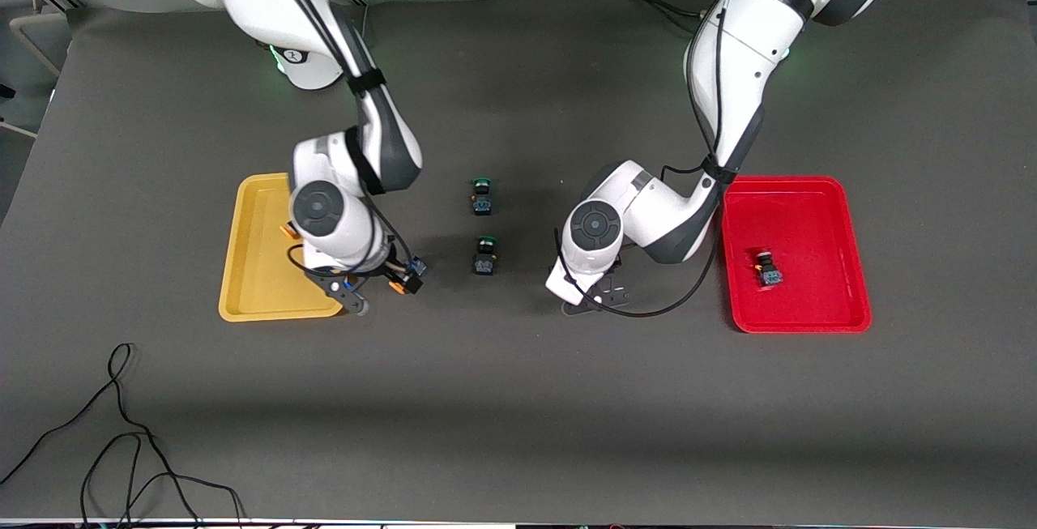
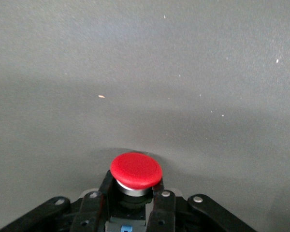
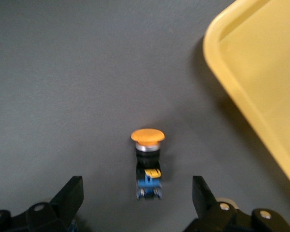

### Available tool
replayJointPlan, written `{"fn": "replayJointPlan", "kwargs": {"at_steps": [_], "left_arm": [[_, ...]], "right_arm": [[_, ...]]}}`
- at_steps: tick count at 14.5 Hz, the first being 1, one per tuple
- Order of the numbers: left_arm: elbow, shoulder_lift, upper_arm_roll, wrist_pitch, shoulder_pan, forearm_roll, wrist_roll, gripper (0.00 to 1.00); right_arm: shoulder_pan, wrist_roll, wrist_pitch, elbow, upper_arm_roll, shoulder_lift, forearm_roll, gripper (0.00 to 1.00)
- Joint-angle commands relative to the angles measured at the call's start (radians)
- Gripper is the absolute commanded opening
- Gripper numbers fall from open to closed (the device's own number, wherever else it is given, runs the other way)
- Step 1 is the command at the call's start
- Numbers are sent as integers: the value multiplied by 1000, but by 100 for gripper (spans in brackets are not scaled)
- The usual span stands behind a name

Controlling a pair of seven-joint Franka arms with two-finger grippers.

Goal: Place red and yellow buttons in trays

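In the left wrist view my left gripper (image 2: pixel 134 187) is shut on the dark body of a red button (image 2: pixel 136 170), whose cap stands out past the fingers (image 2: pixel 160 200). From the front, the left gripper (image 1: pixel 595 296) is low between the green-capped switches and the red tray (image 1: pixel 851 253), its wrist hiding that button. A second red button (image 1: pixel 766 267) lies in the red tray. My right gripper (image 3: pixel 137 192) is open well above a yellow button (image 3: pixel 147 145) lying on the table beside the yellow tray (image 3: pixel 261 72). From the front, this button (image 1: pixel 405 279) is by the right gripper (image 1: pixel 379 287). An orange cap (image 1: pixel 287 229) shows in the yellow tray (image 1: pixel 251 270), half hidden.
Two green-capped switches (image 1: pixel 483 195) (image 1: pixel 484 257) lie mid-table between the arms, one nearer the front camera than the other. A loose black cable (image 1: pixel 121 432) curls on the table near the front edge, toward the right arm's end.
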State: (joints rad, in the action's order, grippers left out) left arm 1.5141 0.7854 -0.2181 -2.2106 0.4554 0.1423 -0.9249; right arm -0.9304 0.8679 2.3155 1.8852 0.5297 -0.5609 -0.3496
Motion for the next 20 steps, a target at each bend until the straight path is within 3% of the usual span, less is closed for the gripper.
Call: {"fn": "replayJointPlan", "kwargs": {"at_steps": [1,4,5,9,11,13,16,20], "left_arm": [[-29,-104,-16,168,-38,-42,-5,4],[-45,-245,-29,322,-92,-147,75,4],[-37,-296,-27,366,-116,-176,119,4],[27,-418,-24,531,-323,-190,348,3],[116,-483,-20,526,-447,-172,501,0],[165,-505,-20,519,-567,-123,665,0],[295,-495,-20,351,-659,-35,771,0],[587,-466,-15,-59,-714,74,778,0]], "right_arm": [[-33,8,96,61,4,-20,-35,100],[-36,5,168,103,-16,-42,-55,100],[-34,-3,191,117,-25,-42,-67,95],[-31,-6,202,120,-27,-42,-74,36],[-28,-9,199,120,-27,-36,-74,19],[-25,-10,188,115,-25,-16,-74,13],[-2,-16,58,94,8,90,-71,12],[-1,-186,-183,48,203,248,-60,12]]}}
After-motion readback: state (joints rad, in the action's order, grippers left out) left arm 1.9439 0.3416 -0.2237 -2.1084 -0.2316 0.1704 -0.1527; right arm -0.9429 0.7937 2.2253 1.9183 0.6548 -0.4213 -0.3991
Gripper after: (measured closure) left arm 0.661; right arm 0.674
